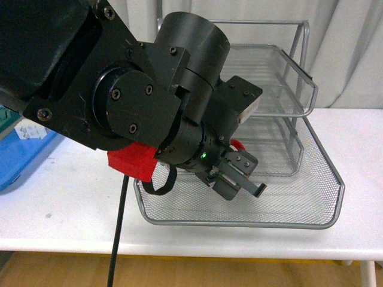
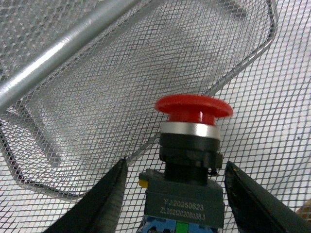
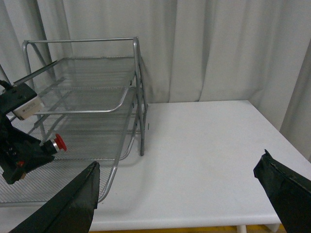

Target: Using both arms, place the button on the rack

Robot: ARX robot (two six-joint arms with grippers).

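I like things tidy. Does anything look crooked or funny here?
Only a little. The bottom tray of the rack sticks out much farther than the upper tray. The button between the left gripper's fingers points sideways, not cap-up.

qty: red mushroom push-btn (image 2: 193, 108) x1 | silver 2-tier wire-mesh rack (image 1: 304, 54) x1 | its mesh trays (image 1: 299, 200) x2 | blue tray (image 1: 21, 158) x1 | white desk (image 1: 359, 140) x1

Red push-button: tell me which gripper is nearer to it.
Left. The left gripper straddles the push-button over the bottom tray of the rack; the right gripper hangs open over the table, off beside the rack.
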